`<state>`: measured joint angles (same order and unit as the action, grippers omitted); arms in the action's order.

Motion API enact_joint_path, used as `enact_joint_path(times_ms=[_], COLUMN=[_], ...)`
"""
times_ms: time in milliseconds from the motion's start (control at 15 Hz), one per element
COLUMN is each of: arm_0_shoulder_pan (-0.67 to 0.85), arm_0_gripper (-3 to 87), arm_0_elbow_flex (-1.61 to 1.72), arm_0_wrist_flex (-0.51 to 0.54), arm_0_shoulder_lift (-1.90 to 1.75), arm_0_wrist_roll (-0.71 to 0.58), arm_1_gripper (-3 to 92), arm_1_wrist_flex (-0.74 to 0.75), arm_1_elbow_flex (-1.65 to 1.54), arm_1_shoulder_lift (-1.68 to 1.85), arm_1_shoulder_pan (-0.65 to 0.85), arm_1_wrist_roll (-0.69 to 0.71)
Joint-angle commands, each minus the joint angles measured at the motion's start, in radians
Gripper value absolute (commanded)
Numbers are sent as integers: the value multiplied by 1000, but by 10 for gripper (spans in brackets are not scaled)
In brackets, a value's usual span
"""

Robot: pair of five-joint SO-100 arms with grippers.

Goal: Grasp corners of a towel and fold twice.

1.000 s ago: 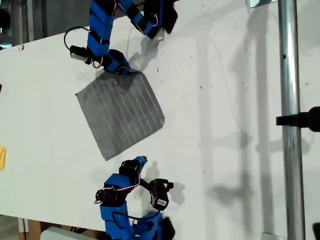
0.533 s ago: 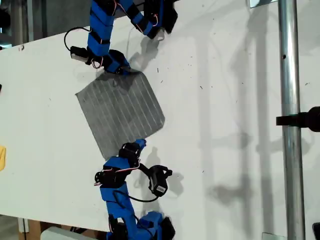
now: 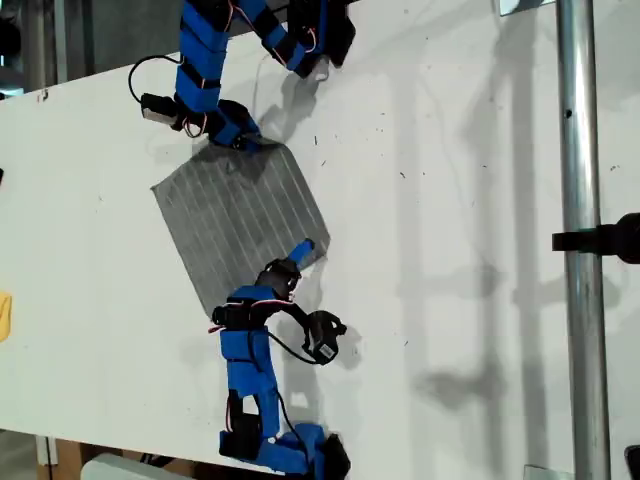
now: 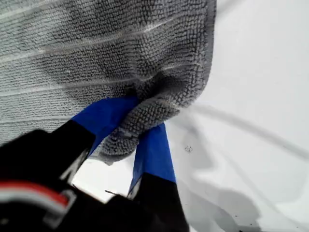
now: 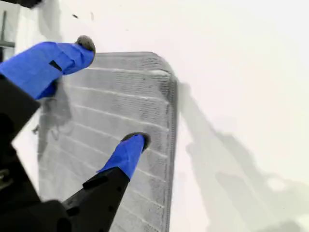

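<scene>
The grey striped towel (image 3: 240, 225) lies flat on the white table (image 3: 450, 150), turned like a diamond. My first gripper (image 3: 250, 140) is at its top corner in the exterior view. In the first wrist view that gripper (image 4: 140, 121) is shut on a bunched corner of the towel (image 4: 96, 48). My second gripper (image 3: 300, 250) reaches over the towel near its corner on the exterior view's right. In the second wrist view it (image 5: 111, 92) is open, one fingertip (image 5: 137, 140) over the towel (image 5: 120, 101) and the other near its edge, with a rounded corner (image 5: 161, 60) just beyond.
A metal pole (image 3: 578, 300) with a black clamp (image 3: 600, 240) crosses the exterior view's right side. A yellow object (image 3: 4, 315) shows at that view's left edge. Each arm's base stands at a table edge, at that view's top (image 3: 310, 35) and bottom (image 3: 290, 450).
My second gripper has moved from off the towel near its lower corner up and rightward over the towel in the exterior view. My first gripper has stayed at the top corner.
</scene>
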<state>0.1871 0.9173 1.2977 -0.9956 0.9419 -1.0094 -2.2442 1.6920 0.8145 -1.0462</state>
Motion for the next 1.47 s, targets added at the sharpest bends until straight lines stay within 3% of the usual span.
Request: enact_joint_path(times_ms=[0, 267, 600, 867, 1400], arm_0_shoulder_pan=[43, 67, 83, 92, 100], arm_0_gripper=[287, 249, 217, 13, -25], arm_0_elbow_flex=[-60, -123, -132, -129, 14], arm_0_wrist_flex=[-43, -87, 61, 115, 236], arm_0_shoulder_lift=[35, 181, 235, 247, 193], arm_0_wrist_roll=[-21, -104, -64, -35, -2], arm_1_gripper=[-3, -3, -3, -3, -3], arm_1_wrist_flex=[12, 12, 14, 18, 28], arm_1_elbow_flex=[28, 28, 31, 32, 278], arm_1_shoulder_lift=[6, 5, 5, 5, -219], arm_1_shoulder_pan=[-18, -23, -21, -29, -293], arm_1_wrist_roll=[12, 12, 12, 12, -118])
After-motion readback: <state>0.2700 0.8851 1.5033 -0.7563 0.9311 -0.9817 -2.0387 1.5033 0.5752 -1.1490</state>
